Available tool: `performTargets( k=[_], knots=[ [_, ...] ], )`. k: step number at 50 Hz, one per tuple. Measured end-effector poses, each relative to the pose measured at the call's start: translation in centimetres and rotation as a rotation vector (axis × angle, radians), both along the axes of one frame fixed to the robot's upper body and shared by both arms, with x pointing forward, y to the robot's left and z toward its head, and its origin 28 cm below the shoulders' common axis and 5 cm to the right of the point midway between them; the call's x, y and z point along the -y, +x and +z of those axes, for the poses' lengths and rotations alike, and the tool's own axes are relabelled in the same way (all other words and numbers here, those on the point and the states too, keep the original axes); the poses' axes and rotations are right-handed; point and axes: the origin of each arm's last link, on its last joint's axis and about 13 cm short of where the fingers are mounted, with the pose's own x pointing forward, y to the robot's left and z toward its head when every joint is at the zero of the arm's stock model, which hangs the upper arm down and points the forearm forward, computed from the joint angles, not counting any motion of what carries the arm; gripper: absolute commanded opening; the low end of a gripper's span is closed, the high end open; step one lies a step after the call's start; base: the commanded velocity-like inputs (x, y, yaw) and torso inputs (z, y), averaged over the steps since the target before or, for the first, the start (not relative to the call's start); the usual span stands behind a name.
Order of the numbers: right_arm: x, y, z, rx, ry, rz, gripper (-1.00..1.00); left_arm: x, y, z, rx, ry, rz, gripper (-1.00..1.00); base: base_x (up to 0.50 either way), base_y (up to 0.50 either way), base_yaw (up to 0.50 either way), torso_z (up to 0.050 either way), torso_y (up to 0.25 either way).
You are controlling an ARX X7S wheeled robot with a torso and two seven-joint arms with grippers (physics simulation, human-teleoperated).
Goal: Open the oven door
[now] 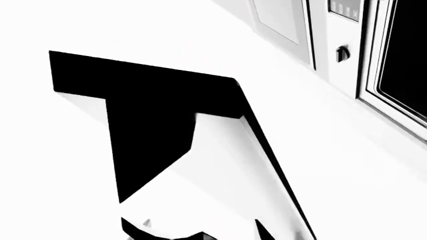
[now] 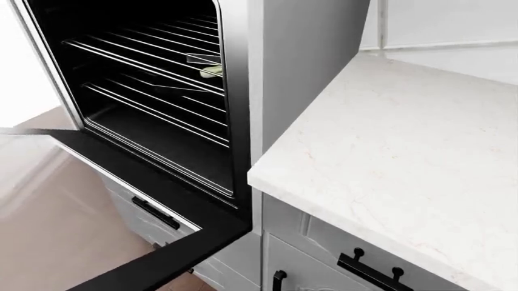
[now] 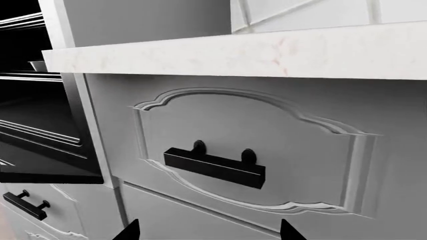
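Note:
In the head view the oven door (image 2: 57, 200) hangs fully down and lies about level, its glass mirroring the room and its black edge running toward me. Above it the dark oven cavity (image 2: 154, 91) stands exposed with its wire racks. Neither gripper shows in the head view. The right gripper (image 3: 208, 231) is open, with two black fingertips (image 3: 130, 231) in front of a grey drawer front and nothing between them. The left gripper (image 1: 193, 232) is open over a glaring white surface beside a black T-shaped form (image 1: 147, 125); I see nothing held.
A white marble countertop (image 2: 404, 145) juts out right of the oven. Below it are grey drawers with black bar handles (image 3: 213, 167). More handles (image 2: 154, 212) sit under the lowered door. The left wrist view shows a control strip with a knob (image 1: 342, 53) beside dark framed glass (image 1: 407, 60).

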Motion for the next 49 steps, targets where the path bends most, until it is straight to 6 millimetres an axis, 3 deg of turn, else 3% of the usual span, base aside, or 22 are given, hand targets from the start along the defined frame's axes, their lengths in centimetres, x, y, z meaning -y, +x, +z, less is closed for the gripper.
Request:
performTargets(
  k=[18,49],
  knots=[
    [0.0,0.0,0.0,0.000,-0.002,-0.001,1.00,0.8,-2.3,-2.2,-0.053,-0.091,0.085,-1.00,0.01,0.00,-0.01,-0.002,0.000],
    [0.0,0.0,0.0,0.002,-0.004,-0.001,1.00,1.8,-4.6,-4.3,-0.163,-0.169,0.187,-1.00,0.01,0.00,-0.01,-0.001,0.000]
  ],
)
